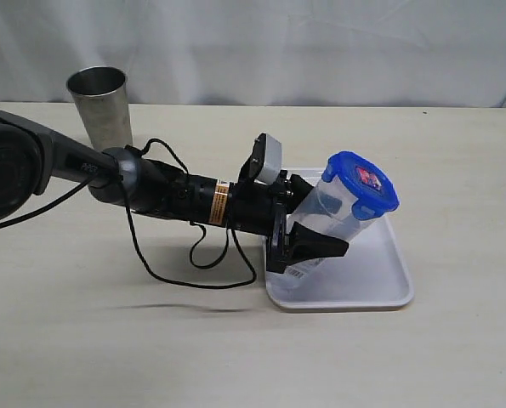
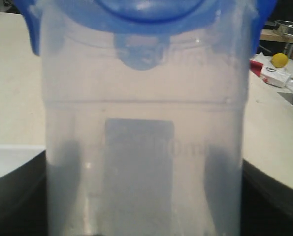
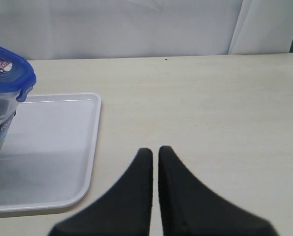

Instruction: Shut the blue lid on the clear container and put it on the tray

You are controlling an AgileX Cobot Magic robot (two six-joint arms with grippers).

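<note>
The clear container (image 1: 333, 208) leans to the right over the left part of the white tray (image 1: 372, 285), with the blue lid (image 1: 361, 183) sitting on its mouth. My left gripper (image 1: 316, 219) is shut on the container's lower body, one black finger on each side. I cannot tell whether its base touches the tray. In the left wrist view the container (image 2: 146, 147) fills the frame, the lid (image 2: 146, 19) at its far end and my fingers (image 2: 67, 187) dark behind the plastic. My right gripper (image 3: 155, 152) is shut and empty over bare table beside the tray (image 3: 62, 147).
A tapered steel cup (image 1: 101, 106) stands at the back left. The left arm's black cable (image 1: 193, 263) hangs in a loop above the table just left of the tray. A yellow ball (image 2: 280, 60) and a small box lie far off beyond the table.
</note>
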